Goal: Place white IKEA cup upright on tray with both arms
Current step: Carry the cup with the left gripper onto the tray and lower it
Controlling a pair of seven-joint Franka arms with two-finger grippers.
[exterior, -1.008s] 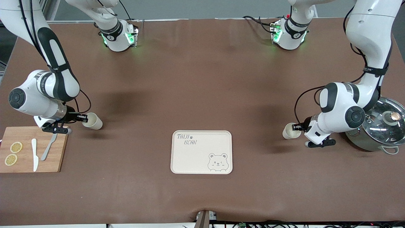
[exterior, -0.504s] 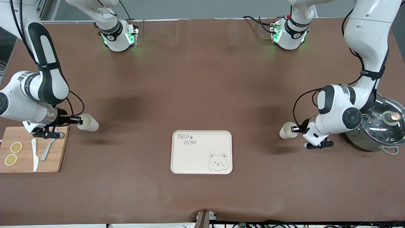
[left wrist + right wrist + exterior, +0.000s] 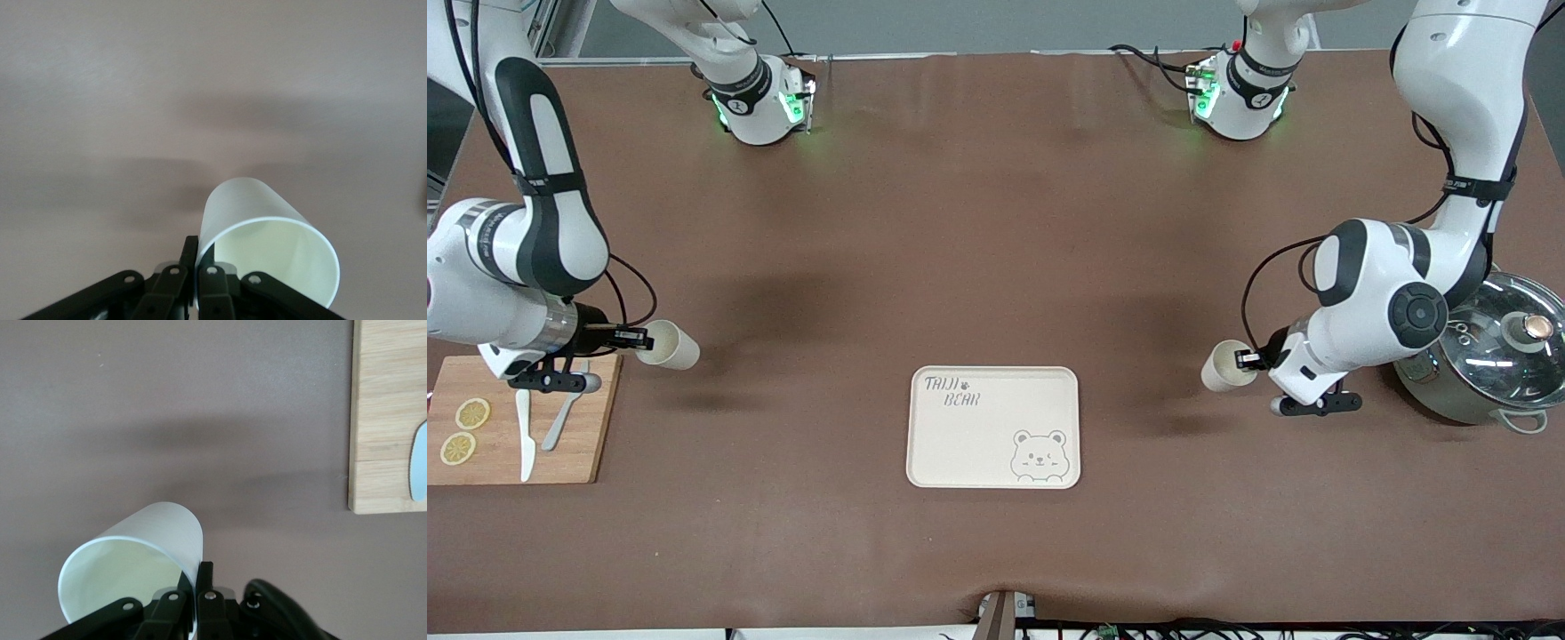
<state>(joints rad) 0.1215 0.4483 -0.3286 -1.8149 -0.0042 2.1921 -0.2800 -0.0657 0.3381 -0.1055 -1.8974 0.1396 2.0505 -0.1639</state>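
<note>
Each end effector pinches a white cup's rim, cup axis tipped sideways above the counter: left end effector [image 3: 1249,360] with its cup [image 3: 1221,366] nearer the tray [image 3: 934,444] than right end effector [image 3: 638,337] with its cup [image 3: 671,346].

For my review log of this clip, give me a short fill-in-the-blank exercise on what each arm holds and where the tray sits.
1. Each end effector is shut on the rim of a white ____.
2. The left end effector holds its cup tilted, beside the steel ____.
3. The right end effector holds its cup beside the wooden ____.
4. The tray holds ____ cups.

Missing: cup; pot; cutting board; no
</note>
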